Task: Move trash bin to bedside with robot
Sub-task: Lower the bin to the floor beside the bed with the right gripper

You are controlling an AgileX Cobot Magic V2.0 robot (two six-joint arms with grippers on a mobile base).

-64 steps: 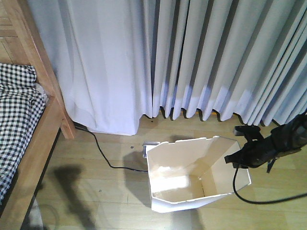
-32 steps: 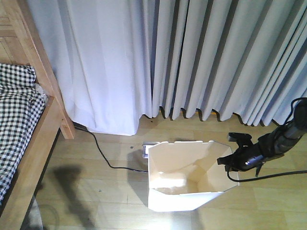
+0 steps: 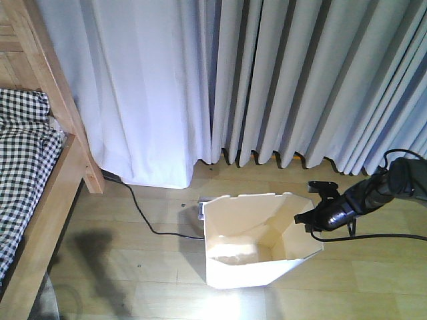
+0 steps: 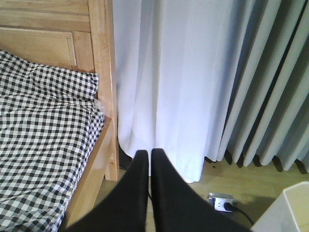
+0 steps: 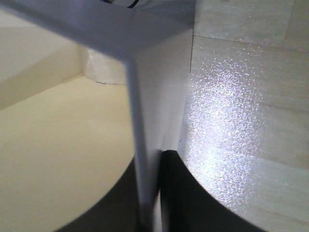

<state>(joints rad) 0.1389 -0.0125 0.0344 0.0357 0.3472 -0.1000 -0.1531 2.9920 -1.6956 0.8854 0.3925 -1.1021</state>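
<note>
The white trash bin [image 3: 241, 272] stands on the wooden floor before the curtains, its opening toward the camera. My right gripper [image 3: 312, 219] is shut on the rim of its right wall. In the right wrist view the thin white wall [image 5: 145, 125] runs between the two black fingers of the right gripper [image 5: 152, 162]. The bed's wooden frame [image 3: 47, 193] and checked bedding [image 3: 20, 147] lie at the far left, apart from the bin. My left gripper [image 4: 149, 152] is shut on nothing, hovering near the bed frame [image 4: 104, 72]. A corner of the bin [image 4: 289, 208] shows at lower right.
Pale curtains [image 3: 267, 80] hang to the floor behind the bin. A power strip [image 3: 202, 208] lies just behind the bin's left corner, and its black cable [image 3: 143, 217] runs toward the bed leg. The same strip [image 4: 220, 201] shows in the left wrist view.
The right arm has swung left and lower with the bin's right wall in its grip. The bin's right side has come left while its left corner stayed put.
</note>
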